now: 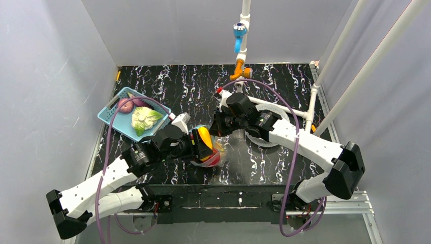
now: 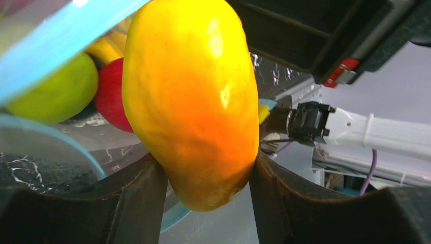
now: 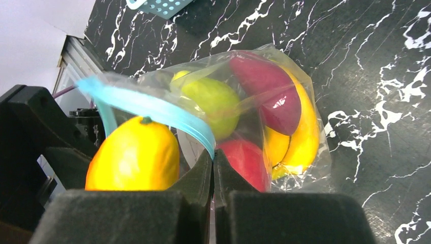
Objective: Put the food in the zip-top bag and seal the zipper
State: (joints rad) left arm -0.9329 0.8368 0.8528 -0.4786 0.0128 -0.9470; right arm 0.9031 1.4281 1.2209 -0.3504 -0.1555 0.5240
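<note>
Black white-veined table (image 1: 167, 81) with blue basket (image 1: 106, 109) and filled zip-top bag (image 3: 254, 96)

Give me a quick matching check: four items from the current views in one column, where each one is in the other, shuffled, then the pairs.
1. yellow-orange fruit
2. green pear
3. zipper
4. leafy vegetable

A. in the blue basket
B. pinched by the right gripper
C. inside the zip-top bag
D. clamped in the left gripper

Pairs: 1-D, 2-C, 3-B, 4-A
</note>
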